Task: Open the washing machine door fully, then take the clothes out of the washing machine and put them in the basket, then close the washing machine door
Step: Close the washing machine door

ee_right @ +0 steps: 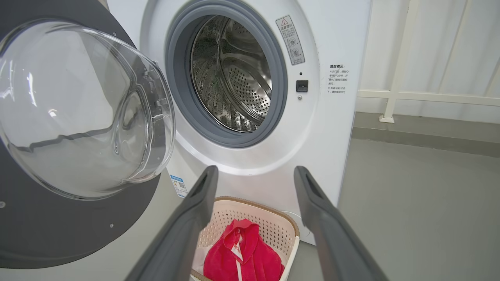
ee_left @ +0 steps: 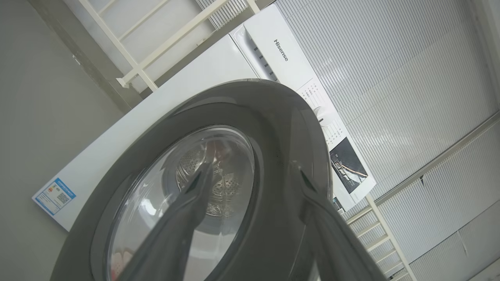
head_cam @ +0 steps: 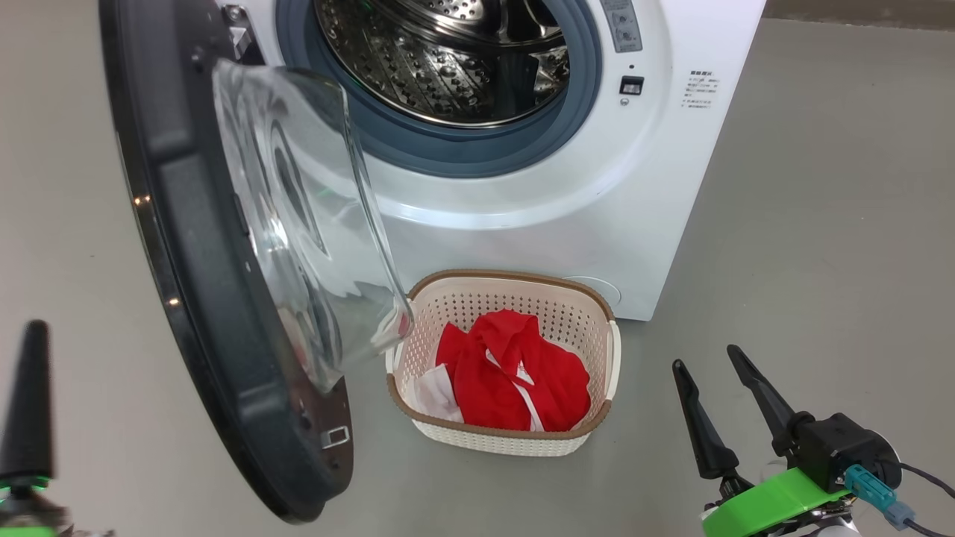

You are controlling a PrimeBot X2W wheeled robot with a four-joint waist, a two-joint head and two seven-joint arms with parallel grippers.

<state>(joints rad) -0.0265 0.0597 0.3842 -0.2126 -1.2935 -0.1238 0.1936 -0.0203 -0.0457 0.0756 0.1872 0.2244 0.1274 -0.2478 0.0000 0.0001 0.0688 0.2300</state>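
Red clothes [head_cam: 515,380] in basket [head_cam: 515,274]; washing machine door [head_cam: 186,224] open; right hand [head_cam: 705,356] spread.

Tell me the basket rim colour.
Brown, woven-look rim on the cream perforated basket; head view shows it best.

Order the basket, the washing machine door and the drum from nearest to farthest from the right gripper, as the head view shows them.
1. The basket, just to the left of the right gripper.
2. The washing machine door, open, past the basket on the left.
3. The drum, farthest back, at the top.
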